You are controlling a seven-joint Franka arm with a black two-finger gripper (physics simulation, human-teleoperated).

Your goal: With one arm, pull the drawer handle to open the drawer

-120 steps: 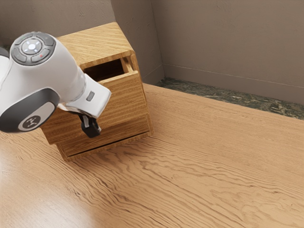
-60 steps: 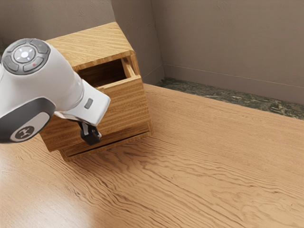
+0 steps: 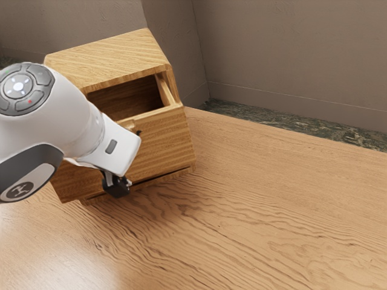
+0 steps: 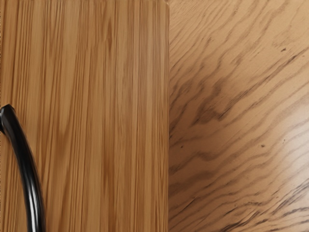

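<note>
A small oak cabinet [image 3: 103, 57] stands on the table at the exterior view's upper left. Its top drawer [image 3: 158, 140] is pulled well out, and the dark hollow inside [image 3: 130, 96] is visible. My gripper [image 3: 116, 185] sits low against the drawer front, its black fingers close together on the handle, which my white hand mostly hides. One end of the black handle [image 3: 138, 132] peeks out above my hand. In the wrist view the curved black handle [image 4: 24, 169] runs along the drawer front [image 4: 96, 116], with the table [image 4: 236, 125] beside it.
The wooden table [image 3: 260, 205] spreads wide toward the exterior view's right and front. Grey walls [image 3: 290, 48] meet in a corner behind the cabinet, with a strip of dark speckled floor [image 3: 302, 124] at the table's far edge.
The drawer has slid farther out of the cabinet, toward the viewer, over both steps. My hand has moved down and toward the exterior view's left with it.
</note>
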